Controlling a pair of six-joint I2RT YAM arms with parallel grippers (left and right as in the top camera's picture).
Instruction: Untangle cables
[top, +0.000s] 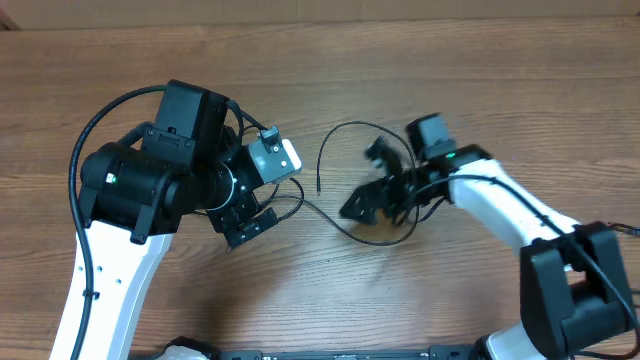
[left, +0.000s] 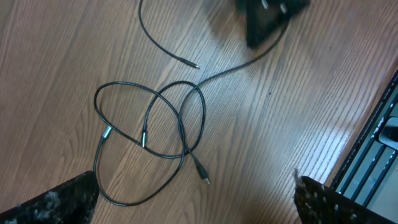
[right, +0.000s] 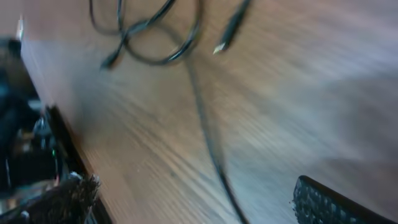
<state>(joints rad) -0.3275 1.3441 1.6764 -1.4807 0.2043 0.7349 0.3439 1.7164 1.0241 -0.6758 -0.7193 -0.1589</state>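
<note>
Left gripper (left: 194, 179): fingers (left: 56, 202) spread wide, nothing between them, hanging above the table (top: 500, 80) with no contact. Right gripper (right: 193, 186): fingers (right: 336, 205) likewise spread and empty, and blurred in the overhead view. Directly under the left gripper lie the cables (left: 184, 151), left of the table's centre. They are thin black cords in several overlapping loops that cross each other at a few spots. Two silver collars sit within the loops, one at the left (left: 107, 132) and one nearer the middle (left: 144, 140). One plug end (left: 204, 179) pokes out at the near side. A long strand leaves the knot and runs right towards the right gripper. A separate arc with a free tip (left: 194, 65) curves away on the far side, apart from the loops. In the right wrist view a strand runs along the table between its fingers, but the blur leaves it unclear whether anything touches. Judgement: the task is barely begun. No cord is gripped, the loops are crossed, and only the outlying ends lie loose. What is left is to pinch one cord, likely at a plug end, and draw it clear of the others, then lay each apart.
</note>
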